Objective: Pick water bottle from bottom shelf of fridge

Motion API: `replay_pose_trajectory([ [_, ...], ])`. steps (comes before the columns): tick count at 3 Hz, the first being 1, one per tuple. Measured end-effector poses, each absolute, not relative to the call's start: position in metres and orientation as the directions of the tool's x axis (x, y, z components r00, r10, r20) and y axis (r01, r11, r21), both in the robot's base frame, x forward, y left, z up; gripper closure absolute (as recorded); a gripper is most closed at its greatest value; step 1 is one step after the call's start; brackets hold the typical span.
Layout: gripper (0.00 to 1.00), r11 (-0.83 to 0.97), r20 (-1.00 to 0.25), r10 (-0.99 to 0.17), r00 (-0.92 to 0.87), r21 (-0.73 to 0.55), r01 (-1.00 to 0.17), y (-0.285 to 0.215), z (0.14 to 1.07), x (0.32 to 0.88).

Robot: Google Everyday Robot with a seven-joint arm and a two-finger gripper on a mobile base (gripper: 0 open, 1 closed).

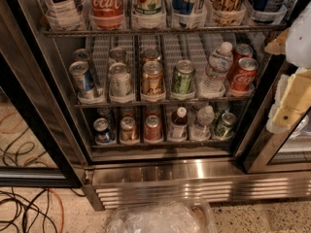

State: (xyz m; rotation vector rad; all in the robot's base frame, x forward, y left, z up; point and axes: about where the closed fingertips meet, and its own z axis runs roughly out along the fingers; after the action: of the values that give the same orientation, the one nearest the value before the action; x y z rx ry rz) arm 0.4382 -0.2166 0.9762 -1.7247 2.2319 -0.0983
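Note:
The fridge [160,171] stands with its glass door swung open to the left. On its bottom shelf [160,142], the small clear water bottle [202,123] with a white cap stands upright in the second lane from the right. A dark-liquid bottle [179,124] is on its left and a green can [225,125] on its right. My gripper [290,101], pale yellow and white, is at the right edge of the camera view. It is in front of the door frame, above and to the right of the water bottle and apart from it.
Three cans [128,129] fill the left lanes of the bottom shelf. The shelf above holds cans and a taller clear bottle [216,69]. The black door frame [34,125] stands at the left. Cables [29,208] lie on the floor. A clear plastic bin [163,218] is at the bottom.

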Motion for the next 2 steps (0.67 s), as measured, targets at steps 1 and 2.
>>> replay_pose_trajectory([
  [1, 0.0, 0.27, -0.207, -0.953, -0.221, -0.246, -0.931, -0.2166, 0.9762, 0.4382],
  [2, 0.0, 0.277, -0.22, -0.95, -0.22, -0.277, -0.92, -0.2153, 0.983, 0.4419],
])
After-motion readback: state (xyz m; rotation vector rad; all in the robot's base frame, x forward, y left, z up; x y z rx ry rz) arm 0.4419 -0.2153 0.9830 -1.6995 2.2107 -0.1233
